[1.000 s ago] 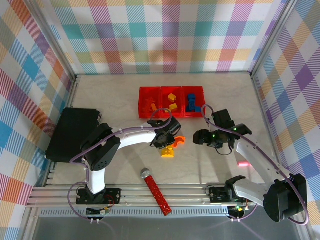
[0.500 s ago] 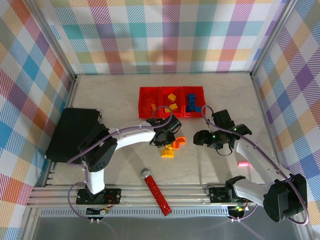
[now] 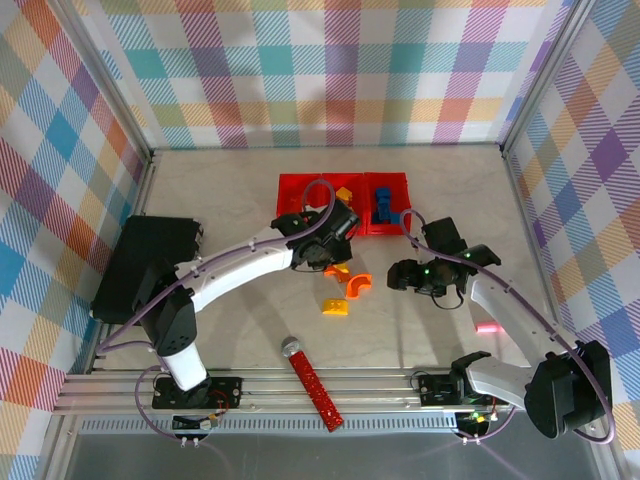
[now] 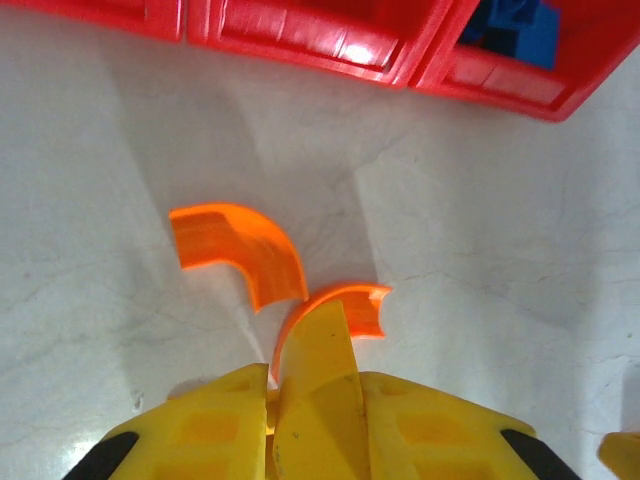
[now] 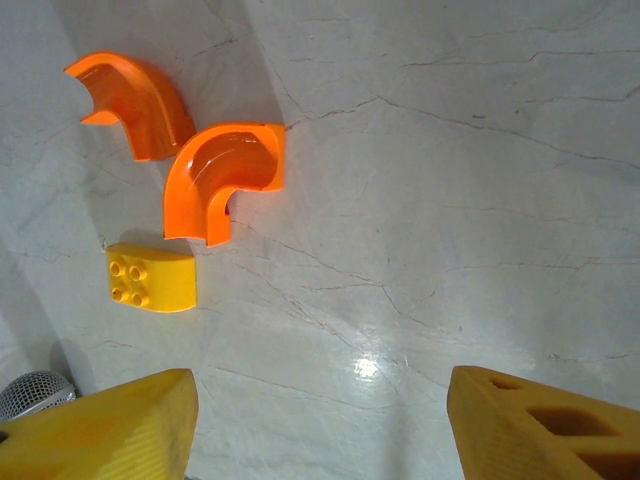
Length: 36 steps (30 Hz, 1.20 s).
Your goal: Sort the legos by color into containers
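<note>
My left gripper (image 3: 325,245) (image 4: 312,375) hangs just in front of the row of red containers (image 3: 290,182) (image 4: 300,40), shut on a yellow lego (image 4: 315,340) that sticks up between its fingers. Below it on the table lie two orange arches (image 4: 235,245) (image 4: 350,300), which also appear in the right wrist view (image 5: 135,100) (image 5: 222,175). A yellow brick (image 3: 335,307) (image 5: 152,277) lies beside them. Blue legos (image 3: 384,205) fill the right bin and a yellow one (image 3: 345,192) sits in the middle bin. My right gripper (image 3: 405,275) (image 5: 320,385) stands open over bare table, right of the arches.
A red studded stick with a grey round end (image 3: 312,382) lies near the front rail. A large black case (image 3: 145,265) sits at the left. A small pink piece (image 3: 487,327) lies by the right arm. Checked walls enclose the table.
My left gripper has lifted away from the loose legos and moved toward the bins, its arm now stretched out. The right arm has stayed still.
</note>
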Motion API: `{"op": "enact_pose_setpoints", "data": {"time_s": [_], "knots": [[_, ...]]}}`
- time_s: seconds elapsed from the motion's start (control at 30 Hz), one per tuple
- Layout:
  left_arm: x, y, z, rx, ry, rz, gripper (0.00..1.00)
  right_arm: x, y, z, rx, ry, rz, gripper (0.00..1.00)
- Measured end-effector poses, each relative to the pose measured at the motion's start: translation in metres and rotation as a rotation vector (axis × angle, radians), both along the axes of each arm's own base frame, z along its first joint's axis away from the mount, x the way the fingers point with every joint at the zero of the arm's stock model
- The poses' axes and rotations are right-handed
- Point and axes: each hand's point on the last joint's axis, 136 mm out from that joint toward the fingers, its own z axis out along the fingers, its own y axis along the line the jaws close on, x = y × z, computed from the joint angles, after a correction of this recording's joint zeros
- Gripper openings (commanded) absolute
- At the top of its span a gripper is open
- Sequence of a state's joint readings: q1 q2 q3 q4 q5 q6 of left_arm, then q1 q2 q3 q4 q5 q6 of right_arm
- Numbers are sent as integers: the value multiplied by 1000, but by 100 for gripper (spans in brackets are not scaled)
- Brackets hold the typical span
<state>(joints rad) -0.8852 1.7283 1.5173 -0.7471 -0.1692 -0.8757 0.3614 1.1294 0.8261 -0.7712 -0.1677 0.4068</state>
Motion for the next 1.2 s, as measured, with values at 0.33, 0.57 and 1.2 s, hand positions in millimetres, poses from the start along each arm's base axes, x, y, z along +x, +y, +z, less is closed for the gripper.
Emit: {"op": "enact_pose_setpoints", "data": {"time_s": [0.33, 0.57, 1.2], "knots": [[120, 10, 32, 34, -155, -9, 7, 2, -3, 0, -19, -9, -5, 68], [175, -5, -11, 95, -204, -96, 7, 2, -3, 0, -20, -9, -5, 68], [228, -15, -43, 243, -345, -177, 18, 2, -5, -12, -57, 19, 37, 68]]}}
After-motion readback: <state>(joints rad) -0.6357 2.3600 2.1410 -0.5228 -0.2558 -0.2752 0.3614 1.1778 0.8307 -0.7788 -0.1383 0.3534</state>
